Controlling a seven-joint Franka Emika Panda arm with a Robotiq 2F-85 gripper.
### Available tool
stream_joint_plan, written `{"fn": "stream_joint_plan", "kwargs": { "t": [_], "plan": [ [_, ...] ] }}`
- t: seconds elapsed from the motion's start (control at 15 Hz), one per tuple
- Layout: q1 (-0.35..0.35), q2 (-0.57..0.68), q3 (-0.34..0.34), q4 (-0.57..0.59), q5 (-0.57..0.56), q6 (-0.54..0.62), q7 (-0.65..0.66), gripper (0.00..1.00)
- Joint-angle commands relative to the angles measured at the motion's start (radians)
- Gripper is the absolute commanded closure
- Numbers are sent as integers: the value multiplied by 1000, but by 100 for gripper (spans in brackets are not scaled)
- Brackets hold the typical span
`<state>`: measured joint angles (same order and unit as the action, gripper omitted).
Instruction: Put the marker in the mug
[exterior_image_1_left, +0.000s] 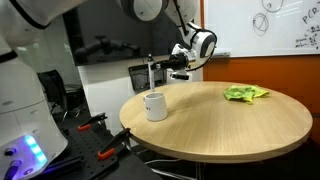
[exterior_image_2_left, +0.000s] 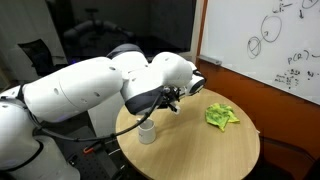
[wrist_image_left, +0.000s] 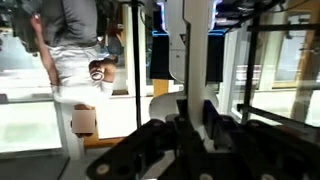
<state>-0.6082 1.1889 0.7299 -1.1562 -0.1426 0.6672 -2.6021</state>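
Marker (exterior_image_1_left: 150, 72): there is one, a thin pale stick standing upright in the air at the tip of the gripper (exterior_image_1_left: 158, 68). It is off the table and not in the mug. In that exterior view it sits at about 12 o'clock from the mug (exterior_image_1_left: 155, 105), clearly above the rim with a gap between them.

The one gripper reaches in level from the 3 o'clock side. Its fingers look narrow and pinched on the marker, though the picture is small and the contact itself is hard to read. In an exterior view the gripper (exterior_image_2_left: 172, 100) hangs at about 1 o'clock from the mug (exterior_image_2_left: 147, 131), and the marker cannot be made out there.

There is one white mug, upright, near the 9 o'clock edge of the round wooden table (exterior_image_1_left: 235, 128). One crumpled green cloth (exterior_image_1_left: 245, 93) lies well apart from it, toward 2 o'clock on the tabletop. In both exterior views one whiteboard (exterior_image_1_left: 285, 25) with drawn circles and writing hangs on the wall behind.

In the wrist view the dark gripper (wrist_image_left: 185, 128) fills the lower middle. One person (wrist_image_left: 72, 40) in a grey shirt stands at 10 o'clock, in front of glass partitions.
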Motion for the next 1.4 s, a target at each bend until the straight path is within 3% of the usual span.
{"fn": "stream_joint_plan", "kwargs": {
  "t": [0.0, 0.4, 0.47, 0.53, 0.6, 0.67, 0.73, 0.8, 0.87, 1.33],
  "plan": [
    [21, 6, -3, 34, -23, 27, 5, 95],
    [28, 18, -26, 38, -75, 162, 23, 95],
    [64, -9, -95, 32, -45, 189, 3, 95],
    [77, -8, -118, 37, -37, 190, 3, 95],
    [54, 22, -77, 45, -70, 183, 30, 95],
    [62, 23, -90, 47, -69, 186, 28, 95],
    [137, -26, -217, 45, -2, 198, -43, 95],
    [149, -30, -240, 48, 19, 203, -40, 53],
    [99, 0, -154, 47, -35, 206, 11, 53],
    [90, -101, -120, 6, -38, 222, 26, 2]
  ]
}}
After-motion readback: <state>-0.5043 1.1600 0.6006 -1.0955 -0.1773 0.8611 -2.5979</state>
